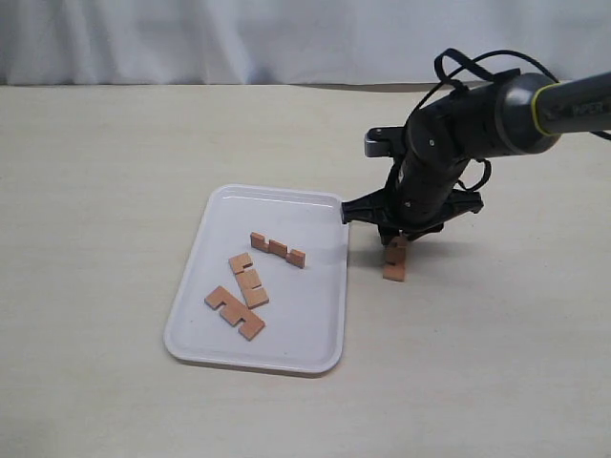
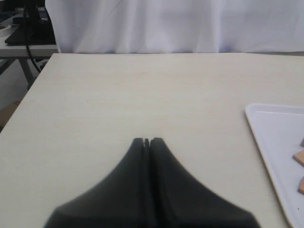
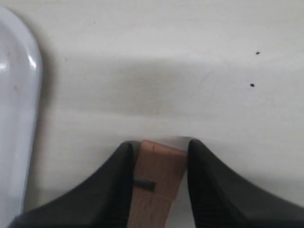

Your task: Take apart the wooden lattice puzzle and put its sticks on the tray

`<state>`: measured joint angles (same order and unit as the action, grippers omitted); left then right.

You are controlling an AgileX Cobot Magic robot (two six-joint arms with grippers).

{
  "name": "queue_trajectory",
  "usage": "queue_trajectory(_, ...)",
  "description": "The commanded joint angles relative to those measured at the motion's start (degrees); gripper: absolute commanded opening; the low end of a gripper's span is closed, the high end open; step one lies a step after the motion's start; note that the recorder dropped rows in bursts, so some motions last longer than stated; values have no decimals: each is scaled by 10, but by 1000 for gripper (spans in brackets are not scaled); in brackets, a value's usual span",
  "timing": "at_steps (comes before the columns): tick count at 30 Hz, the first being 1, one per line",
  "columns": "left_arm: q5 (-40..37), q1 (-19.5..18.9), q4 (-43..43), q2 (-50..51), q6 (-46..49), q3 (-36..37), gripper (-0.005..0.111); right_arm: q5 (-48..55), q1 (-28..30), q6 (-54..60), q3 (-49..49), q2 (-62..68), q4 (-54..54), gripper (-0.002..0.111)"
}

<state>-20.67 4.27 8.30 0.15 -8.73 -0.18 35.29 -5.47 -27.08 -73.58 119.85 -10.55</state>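
The wooden lattice puzzle does not show as a grid; only separate sticks are in view. Three reddish-brown notched sticks (image 1: 277, 249) (image 1: 248, 280) (image 1: 234, 312) lie apart in the white tray (image 1: 191, 305). Another stick (image 1: 394, 261) lies on the table just right of the tray's far right corner. My right gripper (image 1: 396, 240) comes down over it. In the right wrist view both fingers press the sides of this stick (image 3: 159, 175), so the right gripper (image 3: 159, 148) is shut on it. My left gripper (image 2: 147, 140) is shut and empty over bare table, left of the tray (image 2: 275, 142).
The tray's rounded rim (image 3: 19, 95) lies close beside the held stick. Pale tabletop stretches all round, with a white curtain along the far edge. Three stick ends (image 2: 299, 156) show at the edge of the left wrist view.
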Motion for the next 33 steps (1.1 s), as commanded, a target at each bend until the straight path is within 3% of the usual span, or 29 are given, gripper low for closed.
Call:
queue_trajectory(1, 3, 4, 0, -1, 1, 2, 0, 5, 0, 10, 3, -23, -35, 5)
queue_trajectory(10, 3, 4, 0, -1, 1, 2, 0, 3, -23, 59, 3, -118, -42, 5)
queue_trajectory(16, 3, 4, 0, -1, 1, 2, 0, 2, -130, 74, -44, -116, -42, 5)
queue_trajectory(22, 3, 4, 0, -1, 1, 2, 0, -10, -233, 116, -109, -29, -42, 5)
queue_trajectory(25, 3, 4, 0, -1, 1, 2, 0, -10, -258, 116, -125, 5, -73, 8)
queue_trajectory(28, 3, 4, 0, -1, 1, 2, 0, -19, -268, 112, -131, 21, -84, 37)
queue_trajectory(30, 3, 4, 0, -1, 1, 2, 0, -19, -269, 112, -131, 11, -84, 66)
queue_trajectory(31, 3, 4, 0, -1, 1, 2, 0, -16, -269, 112, -131, 6, -84, 75)
queue_trajectory(33, 3, 4, 0, -1, 1, 2, 0, 3, -270, 112, -131, -8, -84, 83)
